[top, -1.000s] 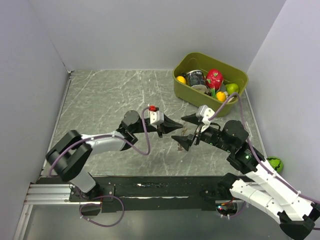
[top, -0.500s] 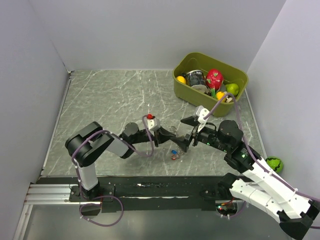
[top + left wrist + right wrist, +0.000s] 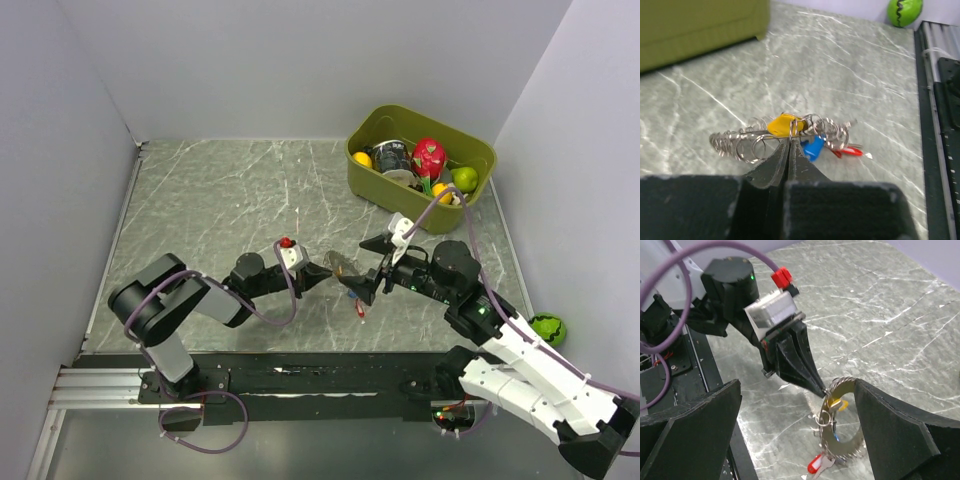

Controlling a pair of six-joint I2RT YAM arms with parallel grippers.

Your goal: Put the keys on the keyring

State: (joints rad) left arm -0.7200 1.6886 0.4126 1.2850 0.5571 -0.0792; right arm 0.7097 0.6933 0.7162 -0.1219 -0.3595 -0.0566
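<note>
The keyring (image 3: 735,142) is gripped by the left tool (image 3: 788,150), whose two fingers are pressed fully together on the thin wire of the ring. The ring is found near the middle of the tabletop (image 3: 200,200), in front of the green bin (image 3: 372,180). It is also seen from the right wrist (image 3: 845,440), where it hangs down from the pointed tip of the left tool (image 3: 822,387). Many small grey wire loops are strung around the ring. A yellow-capped key (image 3: 782,124) is seen right at the place of the grip, against the ring; whether it is already threaded on the wire cannot be told. A blue-capped key (image 3: 814,147) and a red-capped key (image 3: 845,151) are hung just beside it. A black-capped key cannot be made out.

The right tool (image 3: 366,267) is spread to its widest and nothing is held in it. Its two fingers (image 3: 690,430) are placed on either side of the ring without touching it. A green ball (image 3: 905,11) is seen well apart, beyond the edge of the tabletop.
</note>
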